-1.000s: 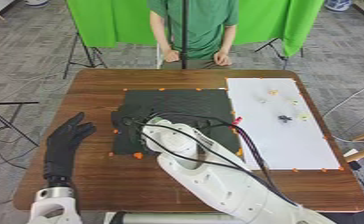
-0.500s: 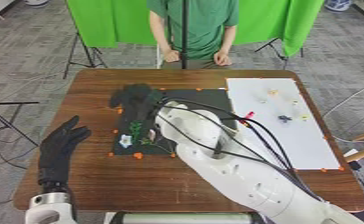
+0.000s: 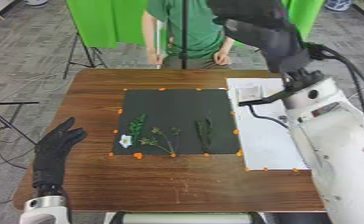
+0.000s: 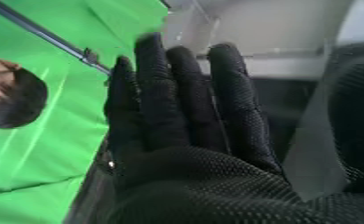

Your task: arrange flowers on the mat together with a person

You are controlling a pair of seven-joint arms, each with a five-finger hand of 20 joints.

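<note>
Black glove fabric marks my right hand (image 3: 254, 27), raised beyond the far edge of the table (image 3: 98, 107), near one o'clock from the middle of the dark mat (image 3: 174, 107). Its fingers (image 4: 156, 100) stand straight and close together, the thumb (image 4: 361, 115) well apart from them, and I see nothing clasped between.

What matters is the line back. From that hand the mat lies toward seven o'clock and lower down, and the dark green spray (image 3: 204, 135) is the nearest of its pieces, lying roughly twelve to six. The branching stem (image 3: 167, 144) slants eleven to five; the leafy sprig (image 3: 137, 126) leans slightly one to seven, with the white flower (image 3: 125, 140) at its lower end, by the mat's eight o'clock corner.

My left hand (image 3: 54, 150) hovers open outside that corner, nearer the flower than my right is. I'd leave it there and judge the right arm the working one. The white sheet (image 3: 272, 150) lies from two to four o'clock of the mat, partly under that arm, so any return should come down clear of the spray, or the forearm could drag it.
</note>
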